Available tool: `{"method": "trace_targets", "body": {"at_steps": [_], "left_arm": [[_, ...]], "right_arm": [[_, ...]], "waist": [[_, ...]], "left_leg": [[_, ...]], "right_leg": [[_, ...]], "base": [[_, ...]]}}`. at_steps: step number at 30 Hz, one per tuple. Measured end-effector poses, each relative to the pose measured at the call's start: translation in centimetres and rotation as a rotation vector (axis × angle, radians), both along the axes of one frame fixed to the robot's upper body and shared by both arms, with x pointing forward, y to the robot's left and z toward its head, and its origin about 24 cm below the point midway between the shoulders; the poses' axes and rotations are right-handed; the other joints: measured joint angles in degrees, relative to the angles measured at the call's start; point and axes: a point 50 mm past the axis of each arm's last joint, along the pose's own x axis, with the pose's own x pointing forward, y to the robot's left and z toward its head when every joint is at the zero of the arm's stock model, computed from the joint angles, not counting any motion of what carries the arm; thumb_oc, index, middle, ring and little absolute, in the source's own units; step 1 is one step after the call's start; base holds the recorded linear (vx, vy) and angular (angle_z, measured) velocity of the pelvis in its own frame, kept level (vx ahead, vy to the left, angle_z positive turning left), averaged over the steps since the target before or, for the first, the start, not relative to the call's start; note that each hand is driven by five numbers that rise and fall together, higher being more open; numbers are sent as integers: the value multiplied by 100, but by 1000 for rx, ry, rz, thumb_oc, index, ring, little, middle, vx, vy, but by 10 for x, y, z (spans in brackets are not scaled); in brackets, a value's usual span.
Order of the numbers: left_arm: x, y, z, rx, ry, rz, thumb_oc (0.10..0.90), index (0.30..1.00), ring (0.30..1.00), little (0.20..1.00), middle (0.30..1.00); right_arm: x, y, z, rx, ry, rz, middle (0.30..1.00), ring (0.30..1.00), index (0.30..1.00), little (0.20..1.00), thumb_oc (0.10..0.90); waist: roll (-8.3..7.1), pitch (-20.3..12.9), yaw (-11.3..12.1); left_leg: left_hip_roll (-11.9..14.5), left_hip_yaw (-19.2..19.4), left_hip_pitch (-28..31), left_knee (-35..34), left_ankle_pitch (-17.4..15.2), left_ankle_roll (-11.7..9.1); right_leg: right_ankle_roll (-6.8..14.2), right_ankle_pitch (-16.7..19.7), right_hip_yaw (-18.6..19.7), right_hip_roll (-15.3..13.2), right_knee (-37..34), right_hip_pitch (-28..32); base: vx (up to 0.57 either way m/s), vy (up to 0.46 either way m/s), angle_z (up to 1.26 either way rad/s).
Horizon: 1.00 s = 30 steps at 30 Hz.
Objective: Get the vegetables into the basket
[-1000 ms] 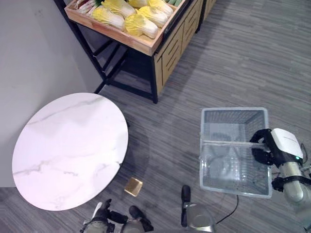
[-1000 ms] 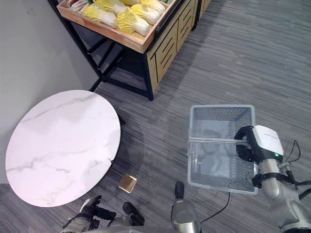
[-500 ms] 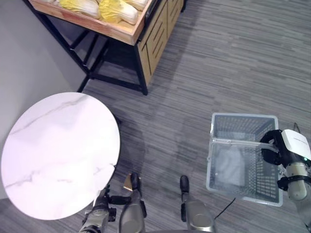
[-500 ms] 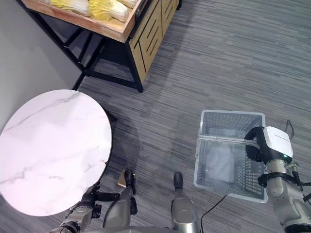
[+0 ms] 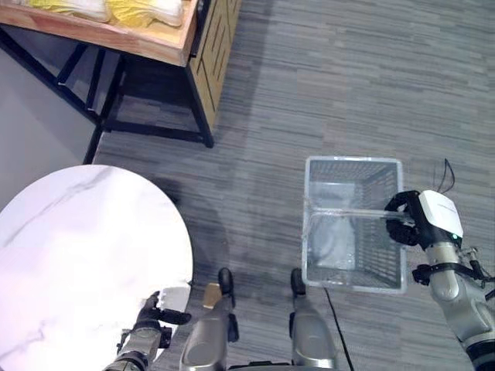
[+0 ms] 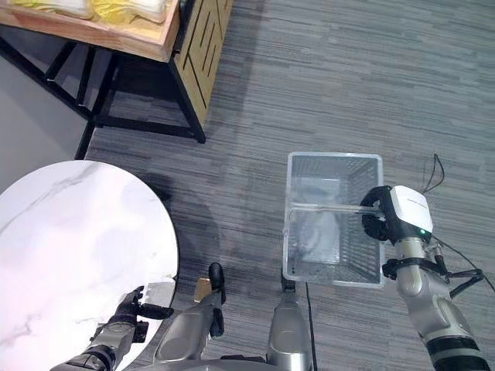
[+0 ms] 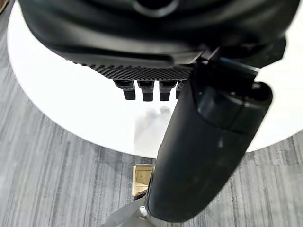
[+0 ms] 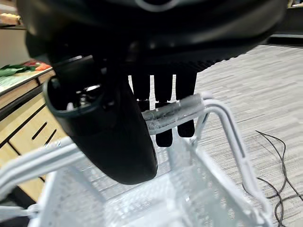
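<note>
The right hand point(image 5: 404, 219) grips the handle of the empty white plastic basket point(image 5: 354, 273); the yellow-green cabbages point(image 5: 116, 9) lie far ahead, unpicked. The left hand point(image 5: 154, 316) hangs open.

Light is even and bright from overhead, and the round white table point(image 5: 85, 255) glares nearly blank at eight o'clock. A soft shadow pools on the grey carpet point(image 5: 348, 85) under the wooden stand point(image 5: 116, 46) at eleven o'clock. Floor lines bow slightly toward the edges. Up close, the left hand point(image 7: 208, 142) is a blurred dark mass, and the basket point(image 8: 199, 189) sides look smeared, probably out of focus.
</note>
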Motion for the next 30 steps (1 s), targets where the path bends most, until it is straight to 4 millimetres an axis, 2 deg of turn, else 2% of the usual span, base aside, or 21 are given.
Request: {"method": "trace_targets", "body": {"at_steps": [2,4,6,8,9,10,11,13,14,15,21,22,23,25,27,28,29,30], "left_arm": [[1,0,0,-1,-2,-1,900,1000,1000,1000,1000],[-1,3,1,6,1,7,900,1000,1000,1000,1000],[-3,5,0,8,8,17,900,1000,1000,1000,1000],[-4,7,1,8,4,34,900,1000,1000,1000,1000],[-5,13,2,22,1,42,900,1000,1000,1000,1000],[-5,14,3,21,0,53,900,1000,1000,1000,1000],[-6,12,2,16,4,54,900,1000,1000,1000,1000],[-7,8,0,3,8,54,900,1000,1000,1000,1000],[-10,1,-4,-19,21,51,900,1000,1000,1000,1000],[-12,-2,-6,-29,27,51,900,1000,1000,1000,1000],[-19,-16,-13,-63,52,42,900,1000,1000,1000,1000],[-20,-16,-13,-59,58,30,900,1000,1000,1000,1000],[-20,-16,-13,-59,56,30,900,1000,1000,1000,1000],[-21,-16,-13,-60,55,33,900,1000,1000,1000,1000],[-22,-19,-14,-68,57,34,900,1000,1000,1000,1000],[-21,-22,-15,-76,54,31,900,1000,1000,1000,1000],[-20,-25,-15,-83,51,29,900,1000,1000,1000,1000],[-20,-26,-15,-86,50,28,900,1000,1000,1000,1000]], "right_arm": [[3,5,0,6,-6,17,300,300,300,300,400],[10,12,0,22,-16,32,300,300,300,300,400],[11,16,-1,25,-12,47,300,300,300,300,400],[8,14,-5,26,6,37,300,300,300,300,400],[5,17,-12,44,23,28,300,300,300,300,400],[4,18,-14,48,29,30,300,300,300,300,400],[3,17,-15,47,36,23,300,300,300,300,400],[2,14,-18,46,52,7,300,300,300,300,400],[-2,9,-22,35,83,-14,300,300,300,300,400],[-3,7,-21,26,88,-16,300,300,300,300,400],[-4,-4,-14,-24,97,-26,300,300,300,300,400],[-3,-6,-11,-38,96,-22,300,300,300,300,400],[-3,-7,-10,-41,97,-21,300,300,300,300,400],[-5,-8,-11,-46,103,-19,300,300,300,300,400],[-4,-9,-7,-60,94,-6,300,300,300,300,400],[-4,-12,-3,-78,92,-3,300,300,300,300,400],[-4,-14,-2,-84,93,-9,300,300,300,300,400],[-4,-14,-2,-84,95,-13,300,300,300,300,400]], "waist": [[-27,-1,4],[-56,6,52],[-106,-20,64],[-154,-52,-4],[-249,-108,40],[-255,-113,31],[-239,-123,19],[-183,-149,14],[-96,-195,21],[-39,-224,17],[280,-380,26],[380,-413,32],[399,-404,25],[419,-407,56],[521,-422,100],[556,-406,115],[562,-398,120],[562,-397,124]], "left_leg": [[10,149,110,-44,-60,19],[132,422,205,-77,-104,57],[201,684,342,-77,-181,39],[222,746,377,-75,-224,27],[290,861,361,-62,-274,3],[341,872,331,-35,-246,-73],[398,878,298,-10,-206,-133],[510,848,258,56,-136,-229],[607,695,257,96,-48,-347],[657,653,256,101,-23,-384],[904,545,241,292,46,-560],[981,472,203,378,77,-614],[998,412,166,484,112,-668],[1014,212,77,767,190,-813],[1045,-20,31,830,229,-902],[1040,-167,-63,837,199,-1032],[973,-430,-94,737,127,-1129],[910,-532,-99,620,108,-1152]], "right_leg": [[30,22,-21,48,53,-40],[40,76,-414,160,323,-277],[-8,179,-867,149,317,-299],[-11,164,-1068,128,200,-284],[-53,62,-1271,129,61,-317],[-81,129,-1309,179,43,-321],[-268,222,-1310,282,-54,-296],[-355,291,-1321,388,-222,-228],[-447,359,-1370,512,-403,-94],[-452,354,-1396,558,-421,-74],[-604,217,-1499,775,-420,63],[-622,142,-1560,839,-421,109],[-644,101,-1608,845,-421,151],[-697,49,-1665,837,-423,256],[-736,22,-1679,871,-424,282],[-777,-5,-1660,870,-425,256],[-821,-33,-1615,848,-423,237],[-824,-35,-1566,838,-423,234]], "base": [[-30,135,-51],[-10,24,-67],[-5,-47,-68],[-11,-129,-37],[-2,-76,-32],[24,-132,-38],[36,-178,-19],[53,-258,-8],[43,-204,5],[57,-269,6],[32,-198,7],[17,-191,15],[32,-189,26],[23,-59,19],[35,-9,6],[56,11,8],[58,13,6],[55,17,6]]}}
